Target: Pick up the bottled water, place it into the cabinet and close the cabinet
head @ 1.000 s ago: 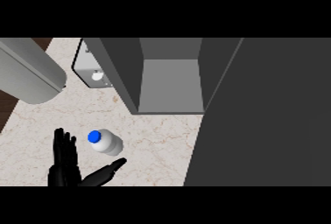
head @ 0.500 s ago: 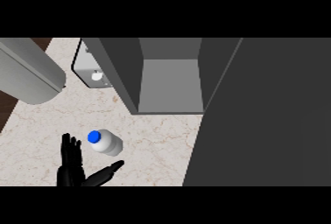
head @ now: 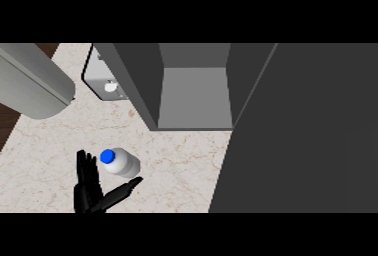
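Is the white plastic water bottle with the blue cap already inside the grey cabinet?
No, the bottle stands on the marbled counter beside the open black hand, outside the cabinet.

We see the bottled water (head: 124, 166), a small white bottle with a blue cap (head: 108, 156). It appears to stand upright on the pale marbled bench (head: 177, 165), near the view's lower left. The cabinet (head: 193, 95) sits farther back, apart from the bottle. It is open, its inside plain grey, and its broad dark door (head: 303, 130) fills the view's right side.
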`<move>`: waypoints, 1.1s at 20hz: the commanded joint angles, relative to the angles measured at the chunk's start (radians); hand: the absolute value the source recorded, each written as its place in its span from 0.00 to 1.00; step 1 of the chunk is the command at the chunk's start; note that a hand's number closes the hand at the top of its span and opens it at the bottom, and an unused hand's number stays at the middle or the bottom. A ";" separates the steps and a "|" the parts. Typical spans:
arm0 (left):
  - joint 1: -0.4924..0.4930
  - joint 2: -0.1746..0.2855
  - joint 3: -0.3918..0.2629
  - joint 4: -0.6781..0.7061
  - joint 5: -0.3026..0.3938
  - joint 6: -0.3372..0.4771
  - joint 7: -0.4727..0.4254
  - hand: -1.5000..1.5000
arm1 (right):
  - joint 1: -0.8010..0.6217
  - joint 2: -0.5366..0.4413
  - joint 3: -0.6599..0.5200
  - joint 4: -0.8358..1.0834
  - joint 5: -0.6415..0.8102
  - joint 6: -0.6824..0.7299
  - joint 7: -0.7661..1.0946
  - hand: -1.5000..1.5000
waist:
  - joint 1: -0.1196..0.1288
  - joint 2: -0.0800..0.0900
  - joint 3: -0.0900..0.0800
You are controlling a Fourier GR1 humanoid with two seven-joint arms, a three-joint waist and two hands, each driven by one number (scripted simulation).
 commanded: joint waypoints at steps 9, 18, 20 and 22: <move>-0.206 -0.002 0.119 0.334 0.104 -0.085 -0.255 0.00 | 0.027 -0.031 0.055 -0.035 0.111 -0.017 -0.011 0.00 | 0.000 0.000 0.000; -0.314 0.019 0.083 0.426 0.075 -0.138 -0.274 1.00 | 0.065 -0.068 0.055 -0.095 0.099 -0.031 -0.006 0.00 | -0.002 0.000 0.001; -0.335 0.017 0.011 0.405 -0.034 0.021 -0.290 1.00 | 0.017 -0.081 -0.003 -0.098 0.042 -0.025 0.016 0.00 | -0.009 -0.001 0.001; -0.337 0.009 0.019 0.440 -0.051 0.043 -0.324 1.00 | -0.012 -0.036 0.054 0.003 0.083 -0.047 -0.022 0.00 | -0.001 0.000 0.001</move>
